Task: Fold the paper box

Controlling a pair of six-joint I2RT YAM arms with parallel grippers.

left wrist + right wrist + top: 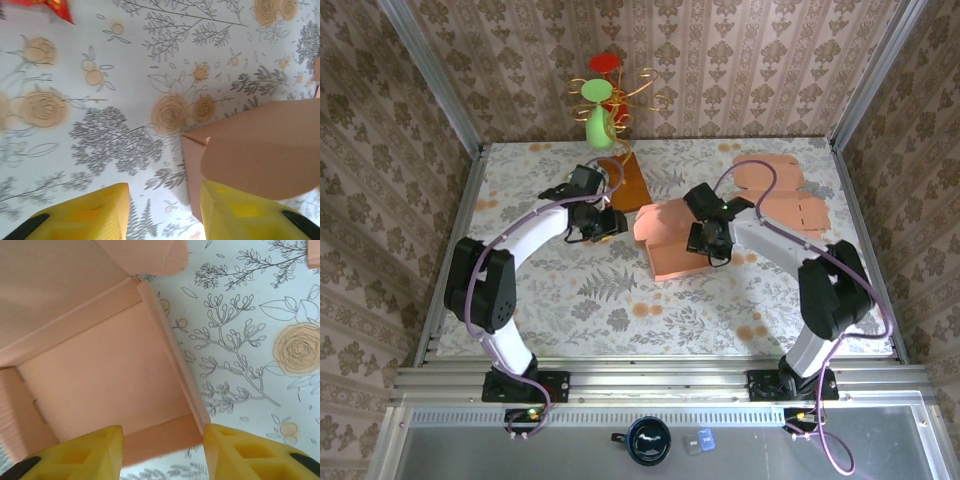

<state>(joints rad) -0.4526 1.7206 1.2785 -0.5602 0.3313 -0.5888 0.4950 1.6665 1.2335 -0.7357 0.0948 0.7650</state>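
The salmon paper box (665, 245) lies partly folded in the middle of the table, one flap raised at its left. My left gripper (607, 225) hovers at that left side. In the left wrist view it (165, 215) stands open over bare tablecloth, and the box's flap (260, 150) reaches down beside the right finger (240, 215). My right gripper (708, 245) is over the box's right part. Its wrist view shows it (162, 452) open above the box floor (100, 370), with the low near wall (160, 437) between the fingers, untouched by them.
Flat salmon box blanks (782, 190) lie at the back right. A brown sheet (628, 180) and a green vase with wire ornaments (600, 125) stand at the back centre. A dark mug (648, 440) sits on the shelf in front of the arm bases.
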